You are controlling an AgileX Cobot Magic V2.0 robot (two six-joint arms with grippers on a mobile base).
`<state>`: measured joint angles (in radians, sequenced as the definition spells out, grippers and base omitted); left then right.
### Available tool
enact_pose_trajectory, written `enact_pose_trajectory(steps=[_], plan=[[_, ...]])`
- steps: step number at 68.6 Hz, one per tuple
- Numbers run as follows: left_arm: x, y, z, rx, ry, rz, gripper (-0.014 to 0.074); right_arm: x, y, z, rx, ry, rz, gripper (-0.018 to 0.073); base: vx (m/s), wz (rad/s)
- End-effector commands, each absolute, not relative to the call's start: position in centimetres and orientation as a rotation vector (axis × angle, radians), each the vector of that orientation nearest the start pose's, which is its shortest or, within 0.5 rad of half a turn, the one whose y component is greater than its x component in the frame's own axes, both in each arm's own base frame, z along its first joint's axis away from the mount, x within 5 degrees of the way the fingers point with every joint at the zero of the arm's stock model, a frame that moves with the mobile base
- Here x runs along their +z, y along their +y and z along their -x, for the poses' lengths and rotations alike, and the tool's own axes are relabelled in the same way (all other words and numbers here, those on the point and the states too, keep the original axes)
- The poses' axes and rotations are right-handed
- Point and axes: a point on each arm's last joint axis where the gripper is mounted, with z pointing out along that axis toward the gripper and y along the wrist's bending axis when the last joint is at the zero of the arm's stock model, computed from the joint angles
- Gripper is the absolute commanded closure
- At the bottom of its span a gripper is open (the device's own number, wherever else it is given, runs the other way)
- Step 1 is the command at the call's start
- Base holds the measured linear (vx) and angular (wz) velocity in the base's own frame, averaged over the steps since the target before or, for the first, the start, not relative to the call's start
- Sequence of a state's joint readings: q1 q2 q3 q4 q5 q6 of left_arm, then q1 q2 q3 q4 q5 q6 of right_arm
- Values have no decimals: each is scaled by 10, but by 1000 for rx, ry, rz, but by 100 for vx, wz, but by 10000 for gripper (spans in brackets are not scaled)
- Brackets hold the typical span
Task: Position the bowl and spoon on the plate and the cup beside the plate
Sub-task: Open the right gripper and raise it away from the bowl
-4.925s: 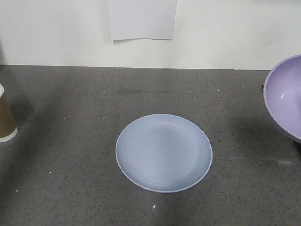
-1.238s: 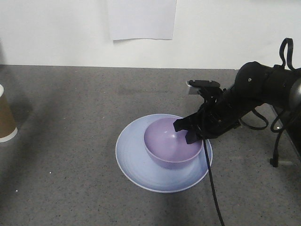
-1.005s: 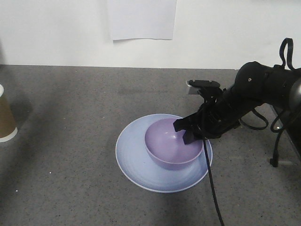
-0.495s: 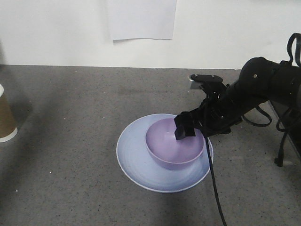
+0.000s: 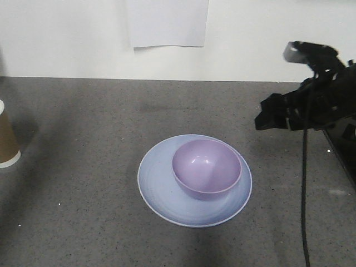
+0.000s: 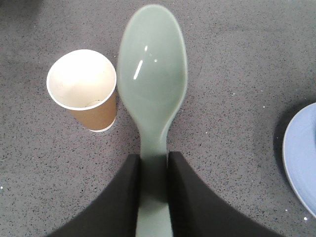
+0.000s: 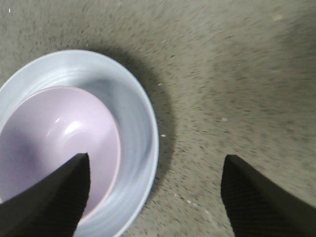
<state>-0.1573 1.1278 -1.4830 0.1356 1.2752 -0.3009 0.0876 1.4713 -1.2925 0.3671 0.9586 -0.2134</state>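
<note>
The lavender bowl (image 5: 206, 168) sits upright on the pale blue plate (image 5: 156, 183), a little right of its centre. My right gripper (image 5: 267, 118) hangs open above the counter to the right of the plate, touching nothing. In the right wrist view the bowl (image 7: 54, 143) and plate (image 7: 136, 138) lie below and left of the open gripper (image 7: 155, 160). My left gripper (image 6: 153, 160) is shut on the handle of the mint-green spoon (image 6: 152, 84), held above the counter. The brown paper cup (image 6: 84, 89) stands upright just left of the spoon, at the far left in the front view (image 5: 6, 139).
A white sheet of paper (image 5: 168, 22) hangs on the wall behind the grey counter. A black cable (image 5: 304, 183) drops from the right arm in front of the counter's right side. The plate's edge (image 6: 301, 158) shows at the right of the left wrist view.
My right gripper has let go of the bowl, opened, and risen away to the right. The bowl stays on the plate, which was bare 4.9 s ago.
</note>
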Motion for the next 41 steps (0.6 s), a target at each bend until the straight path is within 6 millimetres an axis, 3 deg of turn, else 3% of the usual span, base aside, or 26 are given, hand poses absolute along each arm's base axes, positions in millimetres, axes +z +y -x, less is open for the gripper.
enact_pose_trajectory(steps=[1,10,24,41], plan=[[466,-19,-186,-67,2320,174,603,374,45,-280,392,2430,220,51,0,0],[466,-21,-186,-90,2324,172,603,395,42,-252,359,2398,252,54,0,0],[466,-21,-186,-82,2325,160,603,410,36,-215,294,2344,251,54,0,0],[467,-23,-186,-70,2325,63,603,412,33,-200,271,2322,253,54,0,0]])
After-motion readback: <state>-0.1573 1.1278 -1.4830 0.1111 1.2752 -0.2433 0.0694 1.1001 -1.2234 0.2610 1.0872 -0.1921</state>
